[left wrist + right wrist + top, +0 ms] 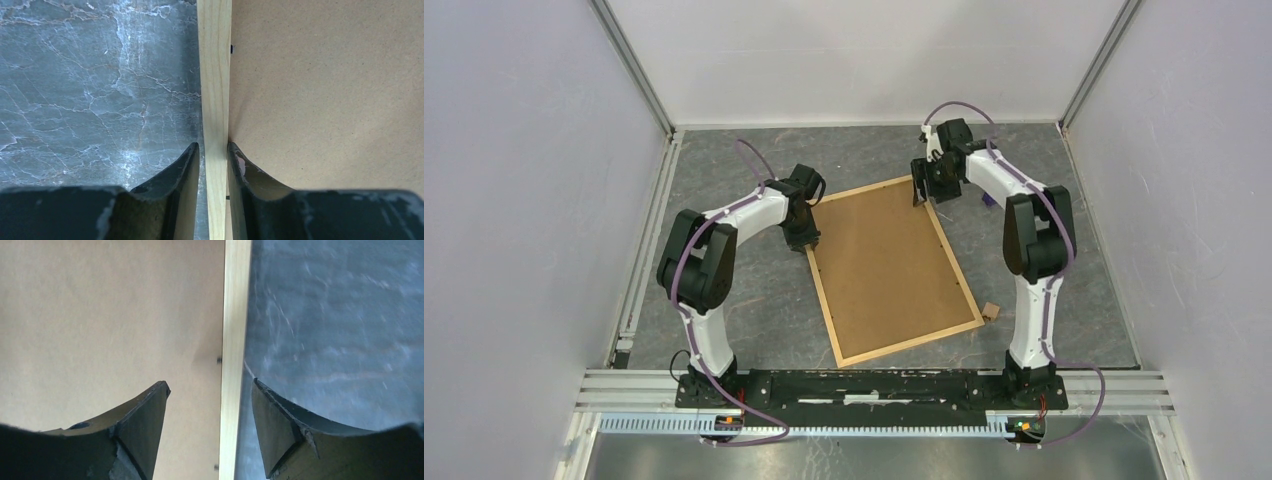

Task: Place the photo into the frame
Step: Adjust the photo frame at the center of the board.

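Both arms are up on bent elbows and reaching forward, the left arm (pixel 724 225) curling in to the right and the right arm (pixel 1024 200) curling in to the left, wrists tipped down. The left gripper (pixel 213 146) is slightly open, one finger on each side of the frame (pixel 215 75) strip, with a small gap to the left-hand one. The right gripper (pixel 209 382) is spread wide around the same frame. The strip sits just beside its right-hand finger, with a clear gap to the other.

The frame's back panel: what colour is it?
The back panel is plain light brown, clearest in the top external view.
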`<state>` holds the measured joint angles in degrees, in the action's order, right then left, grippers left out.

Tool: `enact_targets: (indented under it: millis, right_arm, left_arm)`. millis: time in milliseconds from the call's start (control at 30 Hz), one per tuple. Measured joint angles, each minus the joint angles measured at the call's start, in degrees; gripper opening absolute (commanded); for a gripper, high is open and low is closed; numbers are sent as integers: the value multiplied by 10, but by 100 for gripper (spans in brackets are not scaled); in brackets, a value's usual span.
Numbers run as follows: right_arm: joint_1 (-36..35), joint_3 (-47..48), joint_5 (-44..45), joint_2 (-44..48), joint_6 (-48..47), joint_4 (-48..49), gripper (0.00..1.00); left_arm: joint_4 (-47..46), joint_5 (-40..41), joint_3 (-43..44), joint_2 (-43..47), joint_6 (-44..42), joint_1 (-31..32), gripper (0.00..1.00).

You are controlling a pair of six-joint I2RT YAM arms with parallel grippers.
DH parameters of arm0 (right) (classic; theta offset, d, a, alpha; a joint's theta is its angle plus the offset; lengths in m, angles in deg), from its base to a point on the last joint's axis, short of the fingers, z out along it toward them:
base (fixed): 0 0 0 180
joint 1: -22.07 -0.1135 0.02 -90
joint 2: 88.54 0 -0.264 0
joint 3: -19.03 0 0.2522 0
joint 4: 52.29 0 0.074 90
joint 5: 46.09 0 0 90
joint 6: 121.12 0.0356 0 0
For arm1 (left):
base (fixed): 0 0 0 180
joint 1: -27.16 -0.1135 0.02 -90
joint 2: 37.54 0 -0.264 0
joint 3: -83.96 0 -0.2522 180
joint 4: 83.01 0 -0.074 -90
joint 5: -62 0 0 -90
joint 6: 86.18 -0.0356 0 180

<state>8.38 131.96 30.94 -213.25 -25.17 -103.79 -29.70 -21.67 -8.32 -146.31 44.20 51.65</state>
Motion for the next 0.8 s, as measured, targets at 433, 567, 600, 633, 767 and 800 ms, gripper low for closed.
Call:
enact_targets:
  millis: [433,567,600,633,767,800]
  right_arm:
    - [-8,-325,125,243,-6,65,65]
    - [-10,-426,76,276,9,134,61]
    - [-13,-441,67,282,13,150,61]
    - [-17,-451,60,289,14,165,61]
    - [-36,-505,48,321,27,240,62]
    - [-37,-522,46,331,34,259,62]
  left_arm:
    - [5,-46,19,-17,-65,-5,53]
    - [2,-97,30,-33,-75,-20,57]
    - [2,-109,32,-35,-75,-23,58]
    - [4,-122,34,-38,-76,-29,60]
    - [11,-177,49,-52,-76,-55,66]
    - [15,-190,59,-59,-76,-61,66]
